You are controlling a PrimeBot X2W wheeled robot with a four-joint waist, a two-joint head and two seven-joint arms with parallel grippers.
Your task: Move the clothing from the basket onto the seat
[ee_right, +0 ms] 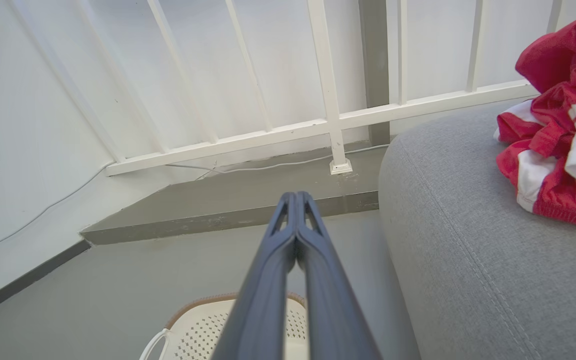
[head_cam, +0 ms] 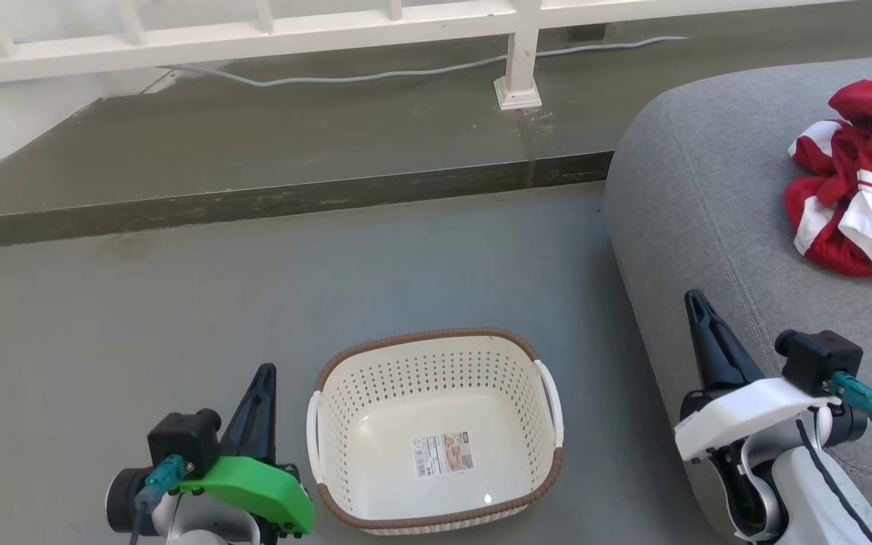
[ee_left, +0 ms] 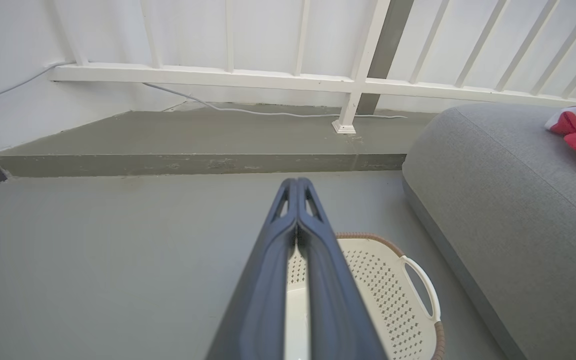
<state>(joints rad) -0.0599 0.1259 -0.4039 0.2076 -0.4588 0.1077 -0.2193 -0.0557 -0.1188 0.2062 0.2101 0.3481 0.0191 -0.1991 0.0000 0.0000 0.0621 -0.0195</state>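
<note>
Seat (head_cam: 693, 197) on the right carries the clothing (head_cam: 856, 182), heaped at its far right, well apart from both tools. Basket (head_cam: 436, 333), near centre, is empty, so the job is not done yet. Left gripper (head_cam: 263, 375) and right gripper (head_cam: 697, 301) flank it, pinched closed, holding nothing. Best next: open the right gripper and reach for the pile.

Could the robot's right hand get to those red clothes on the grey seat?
Probably yes. The right hand hangs beside the edge of the seat, and nothing stands between it and the clothing lying open on top. Its fingers are shut, so they must open first.
</note>
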